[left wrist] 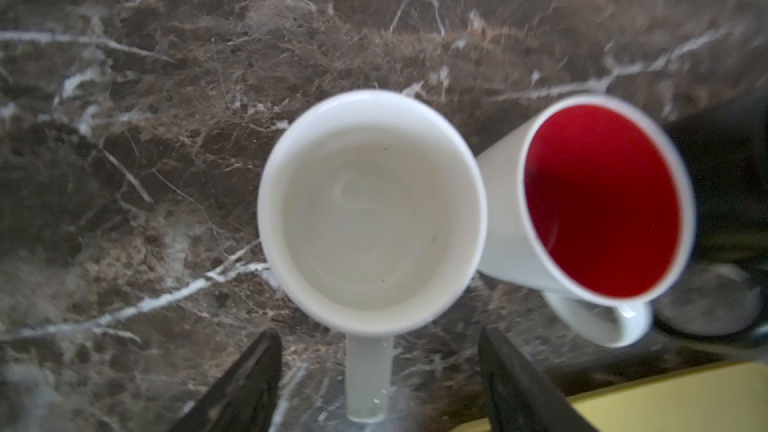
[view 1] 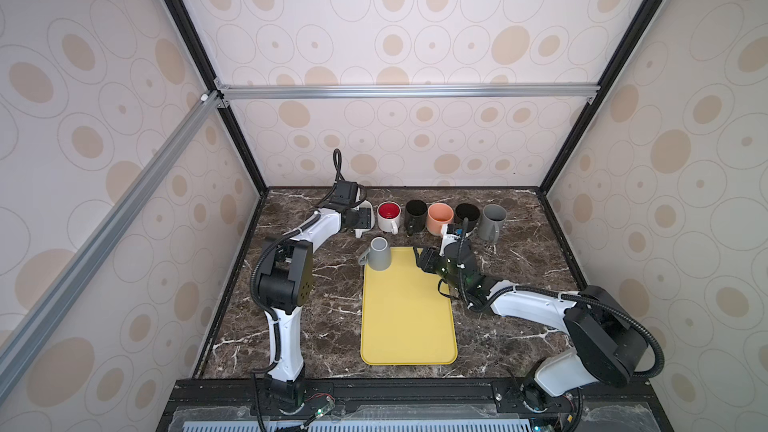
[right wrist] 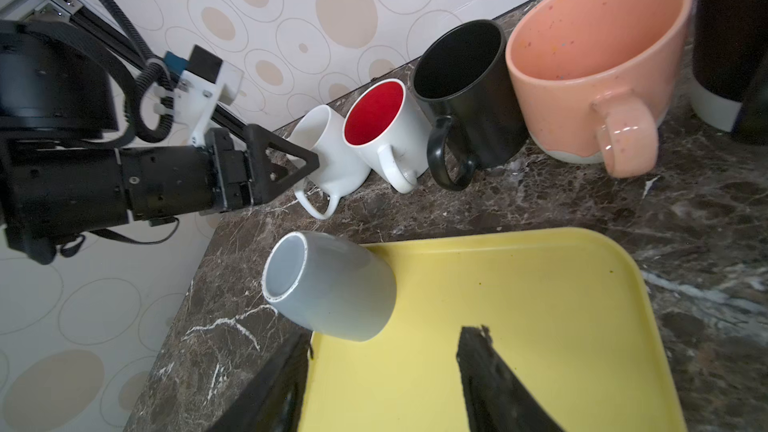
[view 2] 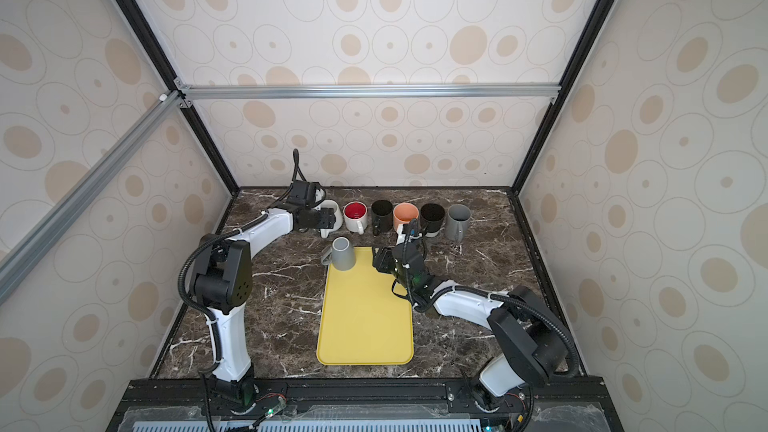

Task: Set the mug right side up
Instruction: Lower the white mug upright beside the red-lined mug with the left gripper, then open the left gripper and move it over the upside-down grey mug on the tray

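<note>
- White mug (left wrist: 372, 214): stands mouth up on the bench (view 1: 324, 284), past the far left corner of the yellow tray (view 1: 407, 326). It is the leftmost of a row of mugs along the bench beyond the tray's far edge. I look straight down into its empty bowl in the left wrist view.
- Left tool (left wrist: 380, 336): spread. Its two fingers stand on either side of the white mug's handle with clear gaps, so I read no contact and nothing pinched.
- Grey mug (view 1: 380, 255): base up at the tray's far left corner, with its handle pointing out past the tray's left edge. From the right wrist view I cannot tell whether its mouth sits wholly on the tray or overhangs the rim. It is not yet turned.
- Right tool (right wrist: 388, 334): spread, nothing between its fingers. It is above the far part of the tray, to the right of the grey mug and apart from it.
- Rest of the row, going right from the white mug, all mouth up beyond the tray's far edge:
  - red-lined mug (view 1: 388, 214), just beside the white one; I cannot tell whether they touch
  - black mug (view 1: 415, 214)
  - peach mug (view 1: 440, 218)
  - dark mug (view 1: 466, 214) with a pale foot
  - tall grey mug (view 1: 492, 220)
- Handles in the row that I can see point toward the tray side.
- The tray carries only the grey mug at its corner.
</note>
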